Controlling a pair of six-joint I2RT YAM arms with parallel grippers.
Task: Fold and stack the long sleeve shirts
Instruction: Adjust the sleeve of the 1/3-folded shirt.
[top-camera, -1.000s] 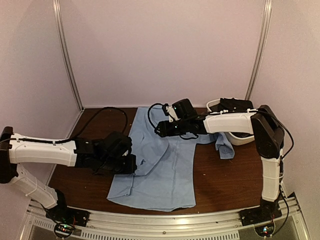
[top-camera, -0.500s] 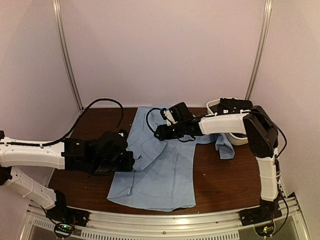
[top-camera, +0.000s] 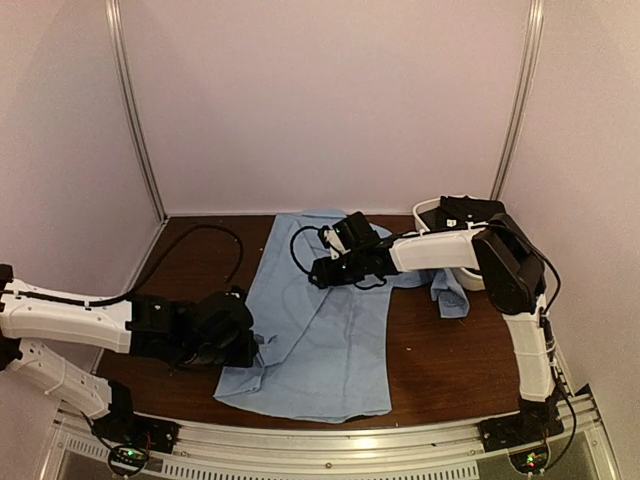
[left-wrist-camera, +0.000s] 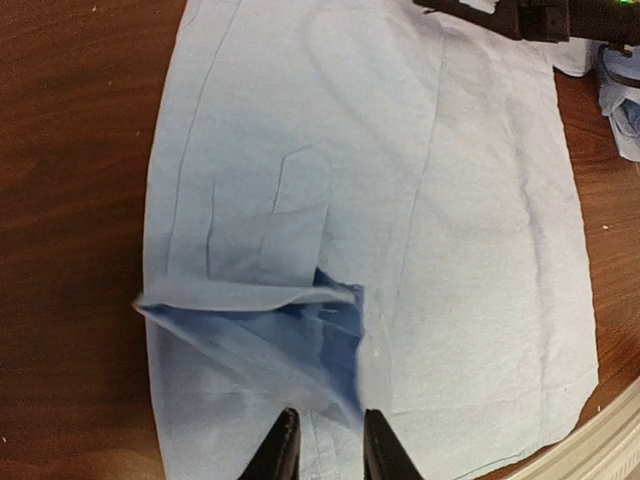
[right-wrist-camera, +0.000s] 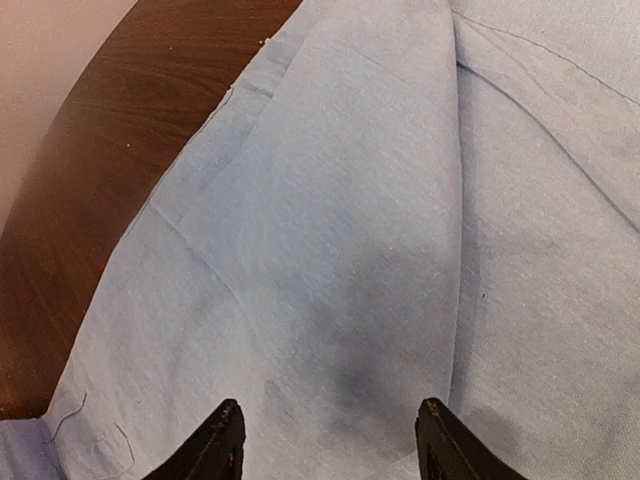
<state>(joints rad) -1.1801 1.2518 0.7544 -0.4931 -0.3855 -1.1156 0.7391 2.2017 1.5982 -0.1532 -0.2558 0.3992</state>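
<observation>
Light blue shirt lies spread at the centre of the table, folding barely begun, nothing stacked. The left gripper is opening above its lower-left edge; the right gripper, fingers wide apart, is over its upper part.

From my station I look into a booth closed in on three sides: a pale lilac back wall, with a left wall and a right wall of the same plain panel angling toward me. Slim metal posts mark the two far corners, the left post and the right post. The table has a dark brown wood-grain top with a slight gloss. A ribbed aluminium rail runs along its near edge and catches a small bright glare. The light is soft, rather dim and warm.
</observation>
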